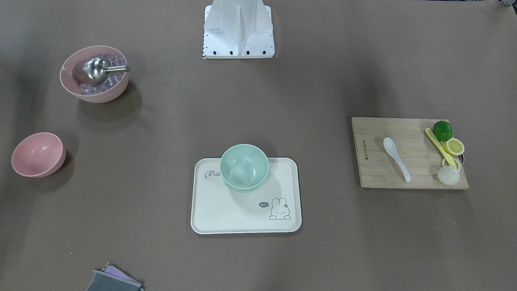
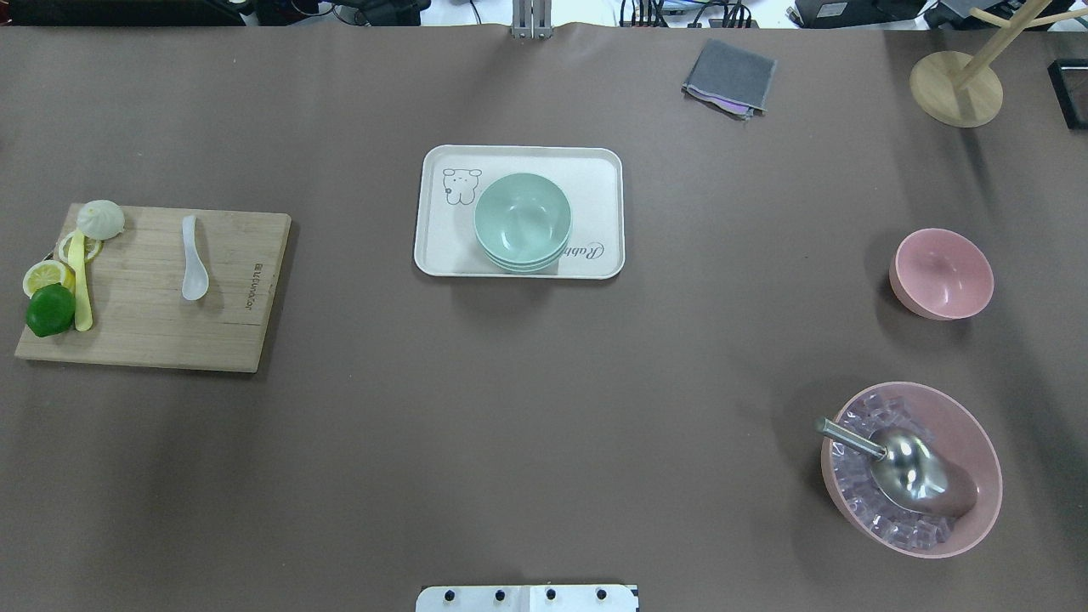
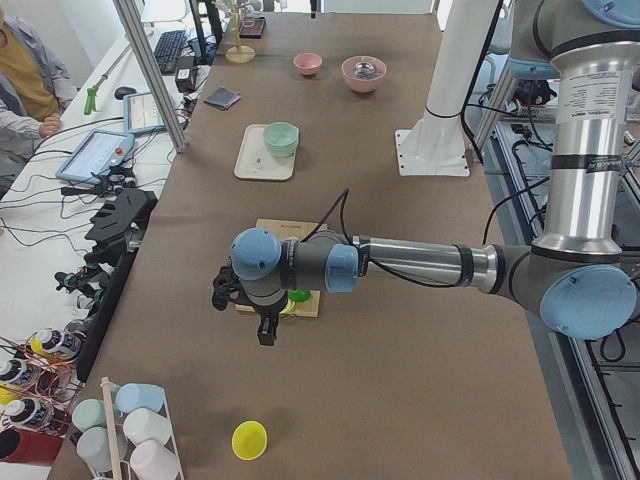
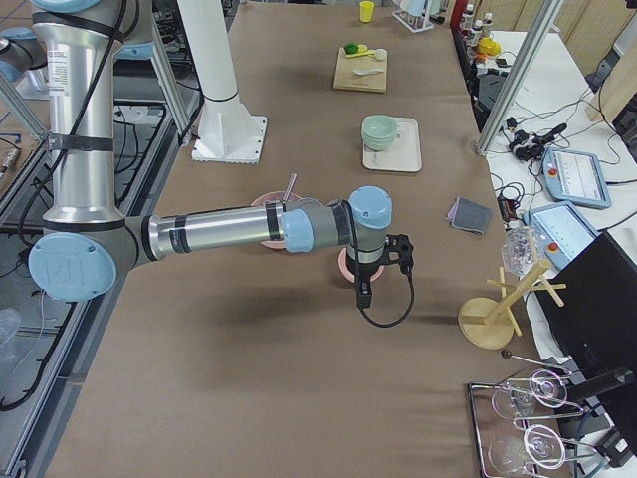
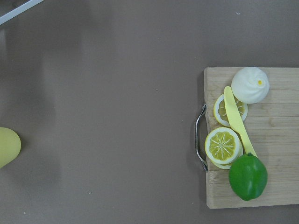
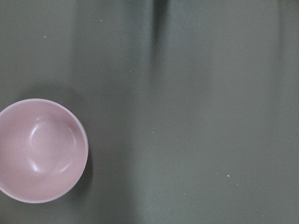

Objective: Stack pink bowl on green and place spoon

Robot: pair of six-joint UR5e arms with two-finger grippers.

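Note:
A small pink bowl (image 2: 942,274) stands empty on the table's right side; it also shows in the right wrist view (image 6: 42,149). Stacked green bowls (image 2: 522,221) sit on a cream tray (image 2: 595,170) at the middle. A white spoon (image 2: 193,257) lies on a wooden cutting board (image 2: 170,331) at the left. My left gripper (image 3: 266,332) hangs above the table just beyond the board's outer end. My right gripper (image 4: 363,292) hangs above the table beside the pink bowl. Both show only in the side views, so I cannot tell if they are open or shut.
A large pink bowl (image 2: 914,467) holds ice cubes and a metal scoop. A lime (image 5: 247,177), lemon slices, a yellow knife and a white bun lie on the board's end. A grey cloth (image 2: 731,76) and a wooden stand (image 2: 956,85) are at the far edge.

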